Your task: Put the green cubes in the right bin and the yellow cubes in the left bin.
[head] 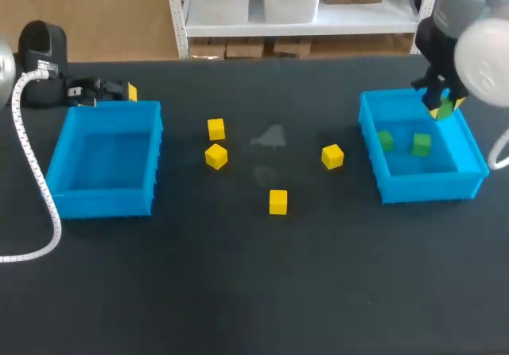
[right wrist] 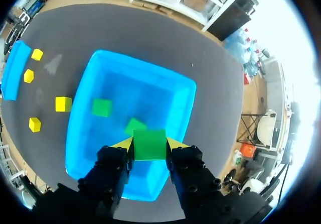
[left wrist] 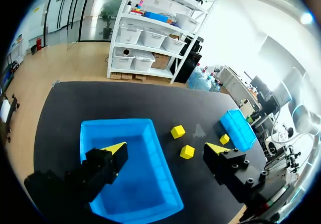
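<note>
The head and right wrist views show a small green cube (right wrist: 149,144) clamped in the right jaws above the right blue plastic bin (right wrist: 145,83), which holds two more green cubes (right wrist: 102,107) (right wrist: 134,125). The left jaws gape wide, holding nothing, over the left blue plastic bin (left wrist: 150,184). Four yellow cubes (head: 215,129) (head: 216,157) (head: 332,157) (head: 277,202) lie on the dark tabletop (head: 254,291) between the bins.

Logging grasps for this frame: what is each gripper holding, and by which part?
The right gripper holds a green cube by two opposite side faces, between its fingers. The left gripper is open and holds nothing.
</note>
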`<state>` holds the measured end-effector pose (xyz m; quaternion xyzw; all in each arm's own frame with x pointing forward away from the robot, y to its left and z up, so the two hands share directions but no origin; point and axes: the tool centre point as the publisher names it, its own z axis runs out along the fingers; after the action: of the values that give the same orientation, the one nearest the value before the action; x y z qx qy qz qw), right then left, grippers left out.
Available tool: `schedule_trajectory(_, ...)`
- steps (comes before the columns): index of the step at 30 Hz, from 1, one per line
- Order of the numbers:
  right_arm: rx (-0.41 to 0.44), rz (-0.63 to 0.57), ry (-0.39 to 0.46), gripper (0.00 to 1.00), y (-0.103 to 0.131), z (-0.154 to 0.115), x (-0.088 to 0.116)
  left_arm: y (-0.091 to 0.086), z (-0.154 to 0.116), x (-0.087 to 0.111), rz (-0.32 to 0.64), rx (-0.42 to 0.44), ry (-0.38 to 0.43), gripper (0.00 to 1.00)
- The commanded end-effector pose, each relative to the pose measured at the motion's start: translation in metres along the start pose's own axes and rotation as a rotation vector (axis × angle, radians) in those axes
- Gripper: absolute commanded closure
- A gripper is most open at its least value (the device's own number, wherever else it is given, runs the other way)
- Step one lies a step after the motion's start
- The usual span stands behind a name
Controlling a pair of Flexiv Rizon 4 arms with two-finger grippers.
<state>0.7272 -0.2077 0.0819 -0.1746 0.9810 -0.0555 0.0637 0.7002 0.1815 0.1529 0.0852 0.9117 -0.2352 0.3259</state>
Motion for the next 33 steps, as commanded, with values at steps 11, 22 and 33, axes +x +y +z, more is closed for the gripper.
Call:
schedule_trajectory(11,0.014,-0.002,-0.412,0.00,0.0061,-0.0015,0.0009,0.0025,-0.0003,0.0016,0.002,0.012,-0.007,0.00)
schedule_trajectory(22,0.014,-0.002,-0.412,0.00,0.0061,-0.0015,0.0009,0.0025,-0.0003,0.0016,0.002,0.012,-0.007,0.00)
schedule_trajectory(33,0.014,-0.002,-0.412,0.00,0.0061,-0.0015,0.0009,0.0025,-0.0003,0.0016,0.002,0.012,-0.007,0.00)
